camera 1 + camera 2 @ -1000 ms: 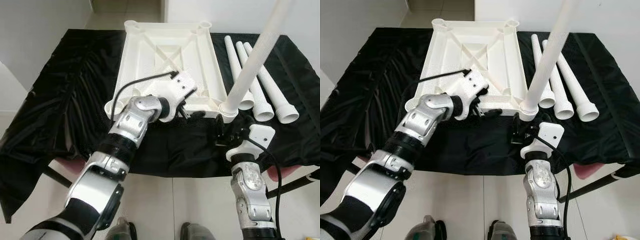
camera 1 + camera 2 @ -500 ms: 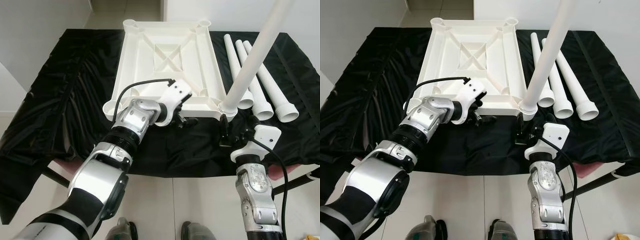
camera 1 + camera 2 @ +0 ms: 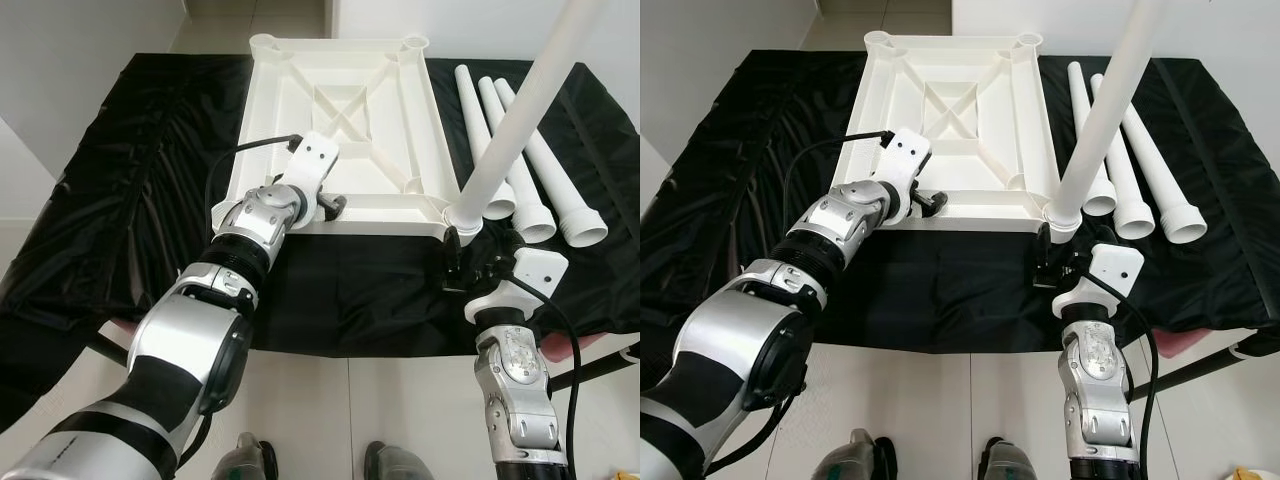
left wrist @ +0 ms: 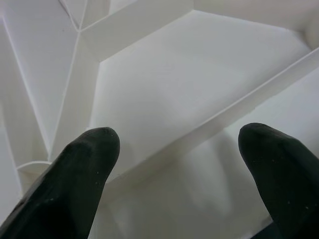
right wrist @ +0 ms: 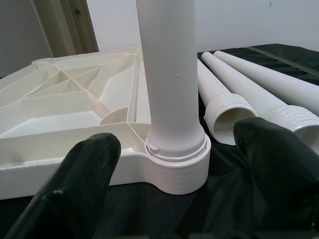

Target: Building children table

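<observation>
Left wrist view is looking down at a slant onto ribbed white plastic, and the left gripper [image 3: 335, 205] is hovering with its two black fingers [image 4: 79, 169] spread wide apart, holding nothing, over the near edge of the upside-down white tabletop [image 3: 340, 120]. Right gripper [image 3: 1048, 262] is sitting just in front of the tabletop's near right corner socket [image 5: 177, 159], its fingers [image 5: 75, 189] parted and released on either side of the white leg [image 3: 1105, 120] standing upright in that socket, not touching it. Out from there, three loose white legs [image 3: 1135, 150] are lying side by side just right of the tabletop, wide threaded ends facing the robot. Everything is resting on a black cloth [image 3: 130, 200] draped over the counter. Pale tiled floor [image 3: 400, 420] is showing below the cloth's front edge.
</observation>
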`<state>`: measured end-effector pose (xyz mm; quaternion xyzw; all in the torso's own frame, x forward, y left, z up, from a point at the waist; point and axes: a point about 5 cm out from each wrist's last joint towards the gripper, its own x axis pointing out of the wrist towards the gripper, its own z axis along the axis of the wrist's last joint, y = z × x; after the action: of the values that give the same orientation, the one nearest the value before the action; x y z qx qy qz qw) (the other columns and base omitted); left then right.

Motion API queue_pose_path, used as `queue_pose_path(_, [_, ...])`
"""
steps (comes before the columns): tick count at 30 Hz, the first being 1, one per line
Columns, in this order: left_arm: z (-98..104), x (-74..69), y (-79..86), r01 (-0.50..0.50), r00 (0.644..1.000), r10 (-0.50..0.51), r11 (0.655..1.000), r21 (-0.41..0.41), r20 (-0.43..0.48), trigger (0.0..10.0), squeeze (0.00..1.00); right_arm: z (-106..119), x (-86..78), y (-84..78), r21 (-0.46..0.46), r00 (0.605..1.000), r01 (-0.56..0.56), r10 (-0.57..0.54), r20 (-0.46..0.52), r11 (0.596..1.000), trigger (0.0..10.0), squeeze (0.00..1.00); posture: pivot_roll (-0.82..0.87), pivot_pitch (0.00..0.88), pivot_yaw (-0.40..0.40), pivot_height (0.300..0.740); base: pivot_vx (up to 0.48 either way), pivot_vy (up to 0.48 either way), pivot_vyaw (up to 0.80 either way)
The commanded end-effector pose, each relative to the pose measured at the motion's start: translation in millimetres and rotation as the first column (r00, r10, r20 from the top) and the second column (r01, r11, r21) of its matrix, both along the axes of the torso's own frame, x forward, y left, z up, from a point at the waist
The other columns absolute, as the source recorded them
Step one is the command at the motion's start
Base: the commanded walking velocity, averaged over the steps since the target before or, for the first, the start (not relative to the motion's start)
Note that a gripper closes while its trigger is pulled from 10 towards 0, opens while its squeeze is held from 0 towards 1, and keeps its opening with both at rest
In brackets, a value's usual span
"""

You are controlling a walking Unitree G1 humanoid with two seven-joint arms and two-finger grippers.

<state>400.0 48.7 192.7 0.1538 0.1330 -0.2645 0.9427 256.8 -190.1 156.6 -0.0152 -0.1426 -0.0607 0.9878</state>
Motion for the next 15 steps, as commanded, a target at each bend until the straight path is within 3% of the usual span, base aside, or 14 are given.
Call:
queue_pose_path(1, [-1, 0.1, 1.6, 0.012, 1.0, -0.012, 1.0, 0.015, -0.002, 10.0, 0.0, 2, -0.2, 0.0, -0.01, 1.0, 0.001, -0.001, 0.002, 1.0, 10.0, 0.0, -0.11, 0.107, 0.093, 0.74, 0.0, 0.0, 0.0])
queue_pose_path(2, [13, -3.0, -8.4, 0.13, 0.991, -0.127, 0.987, -0.094, 0.043, 10.0, 0.0, 1, 0.1, -2.4, -0.016, 1.0, 0.008, -0.008, -0.001, 1.0, 10.0, 0.0, -0.11, 0.103, 0.093, 0.74, 0.0, 0.0, 0.0])
queue_pose_path(6, [27, -7.5, -18.9, 0.226, 0.972, -0.211, 0.96, -0.165, 0.105, 10.0, 0.0, 0, 0.6, -2.8, -0.017, 1.0, 0.008, -0.008, -0.004, 1.0, 10.0, 0.0, -0.1, 0.103, 0.091, 0.74, 0.0, 0.0, 0.0])
queue_pose_path(8, [30, -10.7, -24.1, 0.271, 0.96, -0.252, 0.947, -0.174, 0.126, 10.0, 0.0, 0, 1.3, -1.9, -0.017, 1.0, 0.005, -0.005, -0.005, 1.0, 10.0, 0.0, -0.1, 0.103, 0.091, 0.74, 0.0, 0.0, 0.0])
queue_pose_path(9, [31, -16.9, -32.0, 0.347, 0.933, -0.324, 0.925, -0.154, 0.154, 10.0, 0.0, 1, 2.8, -0.4, -0.019, 1.0, -0.004, 0.004, -0.005, 1.0, 10.0, 0.0, -0.1, 0.097, 0.088, 0.74, 0.0, 0.0, 0.0])
queue_pose_path(14, [30, -20.5, -34.9, 0.387, 0.917, -0.363, 0.91, -0.15, 0.163, 10.0, 0.0, 1, 3.5, -0.2, -0.022, 1.0, -0.007, 0.007, -0.003, 1.0, 10.0, 0.0, -0.1, 0.094, 0.087, 0.74, 0.0, 0.0, 0.0])
queue_pose_path(15, [29, -25.5, -37.1, 0.444, 0.892, -0.421, 0.885, -0.143, 0.165, 10.0, 0.0, 2, 4.3, -1.1, -0.025, 1.0, -0.008, 0.008, -0.001, 1.0, 10.0, 0.0, -0.1, 0.089, 0.086, 0.74, 0.0, 0.0, 0.0])
